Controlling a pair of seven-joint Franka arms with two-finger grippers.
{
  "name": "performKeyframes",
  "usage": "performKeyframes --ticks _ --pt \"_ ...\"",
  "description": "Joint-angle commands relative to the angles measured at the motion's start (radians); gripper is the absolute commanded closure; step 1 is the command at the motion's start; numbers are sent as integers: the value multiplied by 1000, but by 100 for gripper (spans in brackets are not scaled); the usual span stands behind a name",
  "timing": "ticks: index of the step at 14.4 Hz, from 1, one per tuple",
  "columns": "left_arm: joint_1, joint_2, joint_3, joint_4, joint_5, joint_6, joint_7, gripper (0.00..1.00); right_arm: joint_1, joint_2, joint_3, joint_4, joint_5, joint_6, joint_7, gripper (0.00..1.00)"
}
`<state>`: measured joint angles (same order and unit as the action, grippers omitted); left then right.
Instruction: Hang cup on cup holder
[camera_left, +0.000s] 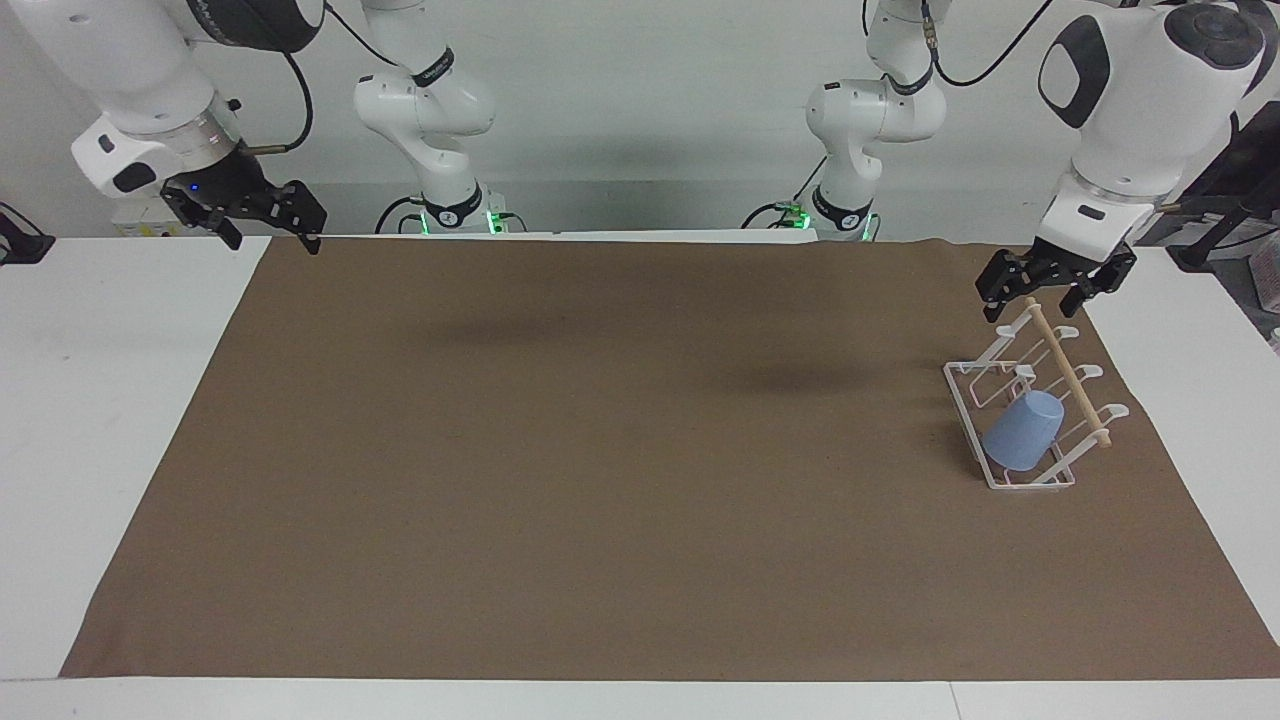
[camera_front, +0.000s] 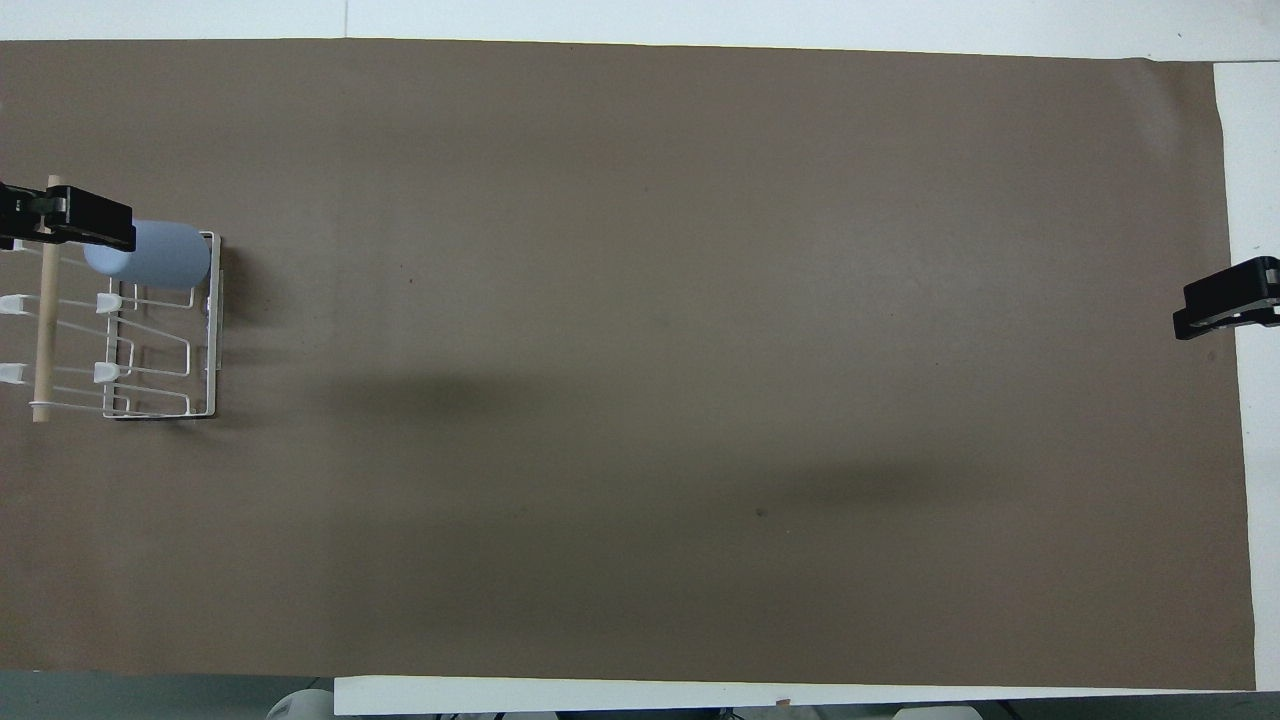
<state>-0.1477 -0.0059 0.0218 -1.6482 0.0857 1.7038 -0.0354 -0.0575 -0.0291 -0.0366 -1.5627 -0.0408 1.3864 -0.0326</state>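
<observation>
The light-blue cup (camera_left: 1022, 432) hangs upside down and tilted on a slanted prong of the white wire cup holder (camera_left: 1076, 385), at the left arm's end of the table. It shows in the overhead view too (camera_front: 150, 255), at the rack's (camera_front: 42, 340) end farther from the robots. My left gripper (camera_left: 1032, 302) is open and empty, raised over the rack's end farther from the robots, above the cup; it shows in the overhead view (camera_front: 65, 215) too. My right gripper (camera_left: 275, 243) is open and empty and waits over the middle of the brown mat's edge at the right arm's end (camera_front: 1225, 305).
A brown mat (camera_left: 600, 450) covers most of the white table (camera_left: 110, 400). The rack stands near the mat's edge at the left arm's end.
</observation>
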Motion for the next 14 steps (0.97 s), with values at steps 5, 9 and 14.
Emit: performKeyframes --ticks 5,9,14 --pt "17 -23 -2 -5 -30 -64 2 0 -7 -6 1 -5 -10 10 -21 0" --pt "42 -22 -2 1 -78 -42 6 0 -7 -6 1 -5 -10 10 -20 0" --pt "42 -29 -6 -5 -73 -67 0 0 -8 -6 1 -5 -10 10 -20 0"
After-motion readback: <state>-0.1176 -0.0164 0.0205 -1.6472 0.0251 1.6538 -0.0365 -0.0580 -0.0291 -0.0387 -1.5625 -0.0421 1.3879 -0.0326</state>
